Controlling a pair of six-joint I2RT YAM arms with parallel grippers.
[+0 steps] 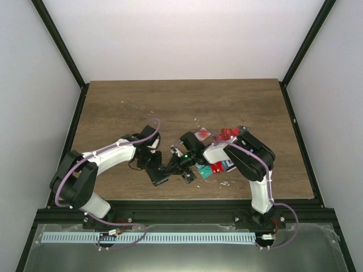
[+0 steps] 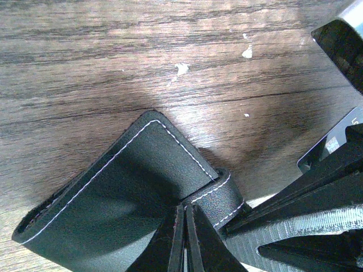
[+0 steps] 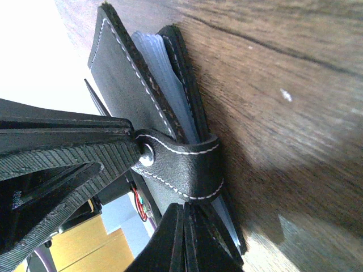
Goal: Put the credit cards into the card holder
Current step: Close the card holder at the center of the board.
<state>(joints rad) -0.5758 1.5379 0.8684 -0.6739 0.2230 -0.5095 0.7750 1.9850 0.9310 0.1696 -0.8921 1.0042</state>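
One card holder [image 3: 122,85], black with white stitching, sits near the front edge of the table [image 1: 125,107], left of centre, just ahead of the two arms and caught between them. It is folded, and in the right wrist view it stands on its edge with the light blue-grey lining [image 3: 161,68] showing between the covers. Its snap tab [image 3: 190,164] wraps round the open side, and a metal stud shows where the tab meets the cover.

Both end effectors are pinched to a thin slit. The right end effector [image 3: 184,212] has its tips at the lower loop of the tab, gripping the holder there. The left end effector [image 2: 184,212] closes on the holder at the corner where the cover and the tab meet, and its dark ribbed finger lies against the stud on the far side from the right one.

Several credit cards [image 1: 215,168] lie in a loose cluster just to the right of the holder, partly under the right arm. Teal, red and blue ones are beside the forearm. A white one with a red mark and another red one lie a little farther back. None can be seen inside the holder.

Small white flecks [image 2: 180,68] dot the wood grain beyond the holder.
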